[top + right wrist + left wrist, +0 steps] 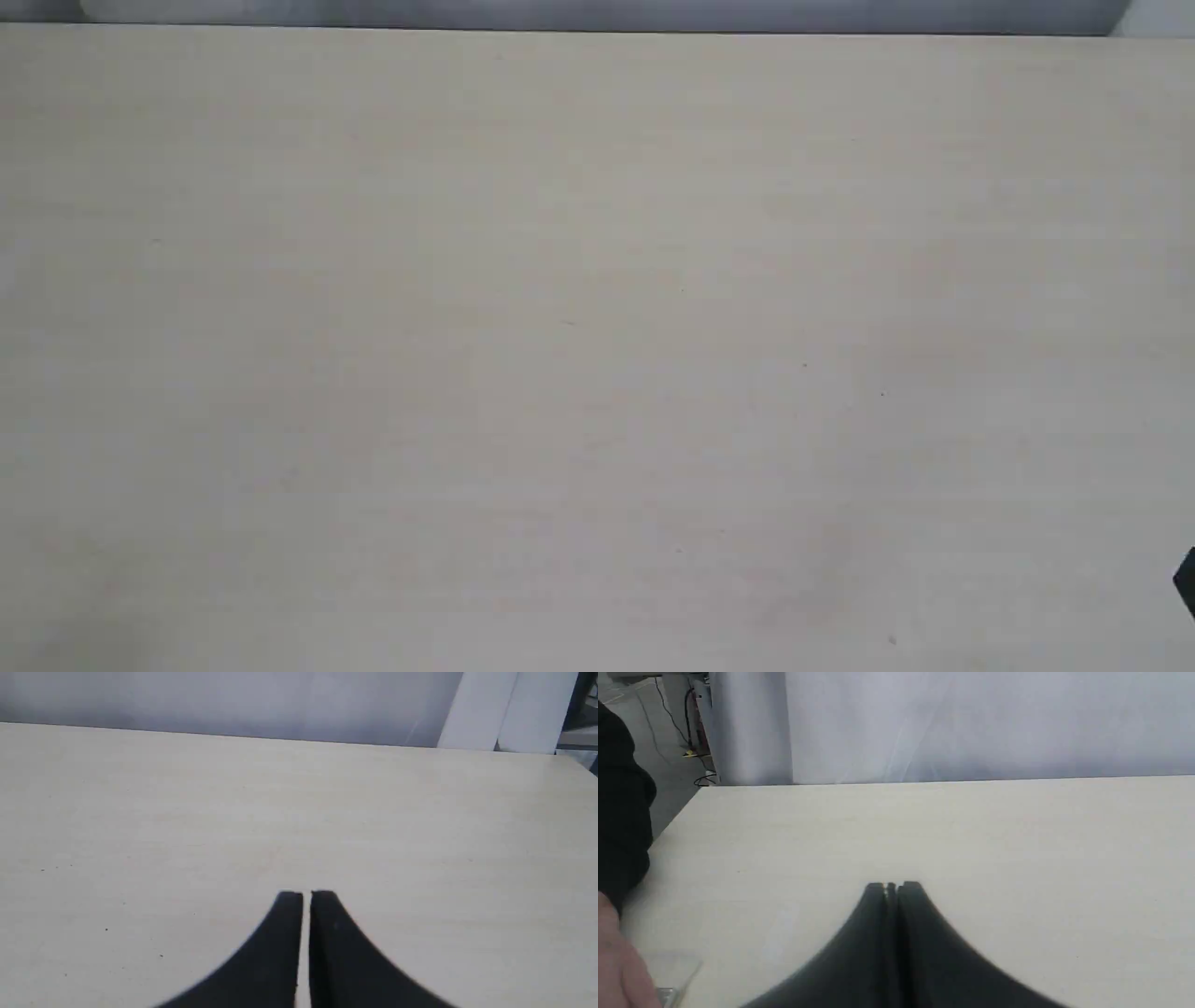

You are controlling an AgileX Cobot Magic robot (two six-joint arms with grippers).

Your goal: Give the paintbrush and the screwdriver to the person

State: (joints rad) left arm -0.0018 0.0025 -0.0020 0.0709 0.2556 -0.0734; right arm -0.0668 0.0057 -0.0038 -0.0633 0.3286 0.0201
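Note:
My left gripper [892, 886] hovers well above the pale table [971, 835], shut with nothing between its fingers. The person's bare hand [616, 961] with a black sleeve [621, 812] is at the table's edge in the left wrist view. Beside the hand lies a blurred pale flat shape with a bit of silver metal [665, 993], which looks like the paintbrush's bristle end. My right gripper [306, 896] is shut over bare table, a hairline gap between its tips and nothing held. The screwdriver is out of view.
The exterior view shows only the bare tabletop [597, 327] and a black corner of an arm [1186, 581] at its right edge. A white curtain [971, 723] hangs behind the table's far edge. Cables lie on the floor [696, 751] past the table's corner.

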